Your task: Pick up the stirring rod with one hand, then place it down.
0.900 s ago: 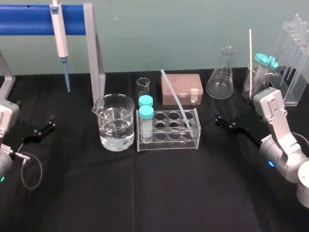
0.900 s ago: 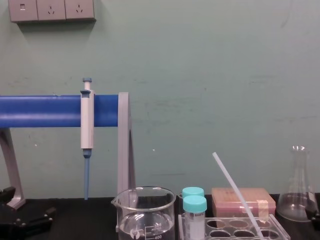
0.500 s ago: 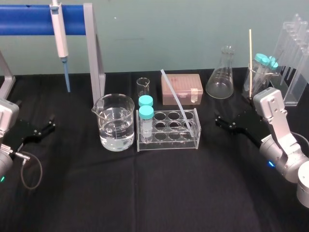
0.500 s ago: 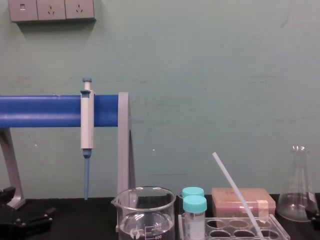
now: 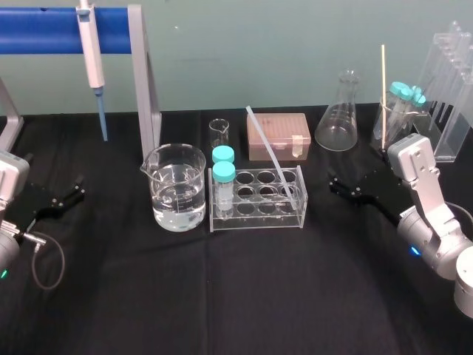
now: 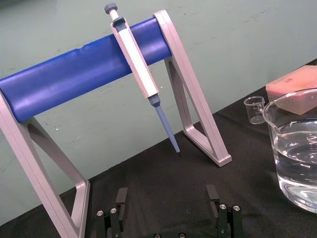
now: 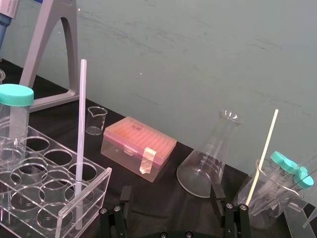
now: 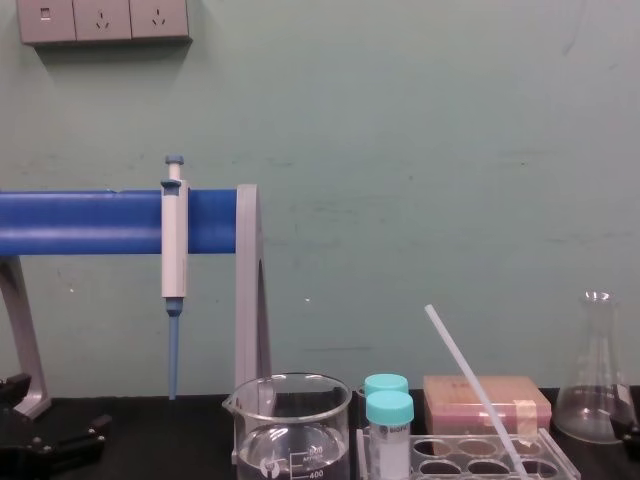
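- Evidently the pick had not begun: the stirring rod (image 5: 272, 159) stood slanted in the clear rack (image 5: 259, 215). Its lower end sat in a well near the rack's right front, and its top leaned back toward the pink tip box (image 5: 278, 134).
- The right gripper (image 5: 341, 188) lay low over the black cloth, to the right of the rack and apart from it. Its jaws were spread wide and empty, pointing toward the gap between the tip box and the flask.
- The left gripper (image 5: 70, 194) was parked at the far left, well apart from the beaker (image 5: 177, 196), its jaws likewise open on nothing.
- The right gripper looked the better placed.
- A sound grasp would take the bare shaft above the rack's top plate, with the fingers square across it, since so thin and smooth a rod would probably pivot or slip.
- Drawing the rod out along its own slant should keep its foot from catching the well and dragging the light rack.
- The capped tubes (image 5: 223, 170) at the rack's left end and the flask (image 5: 338, 118) behind needed a clear berth.
- Against the earlier views, nothing had visibly shifted: the rod kept its lean and both grippers stayed in place.
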Tool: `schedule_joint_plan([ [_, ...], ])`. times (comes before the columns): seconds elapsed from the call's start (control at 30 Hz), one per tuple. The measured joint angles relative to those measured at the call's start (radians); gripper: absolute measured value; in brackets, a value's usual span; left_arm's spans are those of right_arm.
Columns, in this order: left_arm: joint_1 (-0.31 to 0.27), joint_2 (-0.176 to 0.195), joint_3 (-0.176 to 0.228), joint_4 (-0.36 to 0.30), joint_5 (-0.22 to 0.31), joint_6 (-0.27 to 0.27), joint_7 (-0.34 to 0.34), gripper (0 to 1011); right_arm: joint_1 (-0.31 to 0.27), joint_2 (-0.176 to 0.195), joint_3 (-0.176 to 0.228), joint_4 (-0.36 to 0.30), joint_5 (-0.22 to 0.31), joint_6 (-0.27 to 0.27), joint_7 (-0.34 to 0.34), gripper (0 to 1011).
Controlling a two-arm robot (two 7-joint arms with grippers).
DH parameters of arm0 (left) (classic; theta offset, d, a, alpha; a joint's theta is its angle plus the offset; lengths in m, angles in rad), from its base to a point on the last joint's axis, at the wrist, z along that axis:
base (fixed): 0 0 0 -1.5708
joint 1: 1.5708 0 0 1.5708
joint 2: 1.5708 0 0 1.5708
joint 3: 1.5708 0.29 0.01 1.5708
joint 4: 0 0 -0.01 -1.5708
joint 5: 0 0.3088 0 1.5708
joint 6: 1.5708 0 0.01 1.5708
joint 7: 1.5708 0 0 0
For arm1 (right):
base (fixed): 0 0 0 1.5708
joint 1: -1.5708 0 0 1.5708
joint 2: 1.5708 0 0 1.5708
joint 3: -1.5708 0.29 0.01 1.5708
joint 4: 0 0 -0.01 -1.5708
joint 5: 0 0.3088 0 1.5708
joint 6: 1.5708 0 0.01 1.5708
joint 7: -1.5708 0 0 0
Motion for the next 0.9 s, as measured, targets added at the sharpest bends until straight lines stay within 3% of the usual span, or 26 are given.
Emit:
schedule_joint_plan([
  [0.9, 0.000, 0.000, 0.000, 0.000, 0.000, 0.000, 0.000, 1000, 0.000, 0.000, 0.000, 0.000, 0.000, 0.000, 0.000, 1003],
])
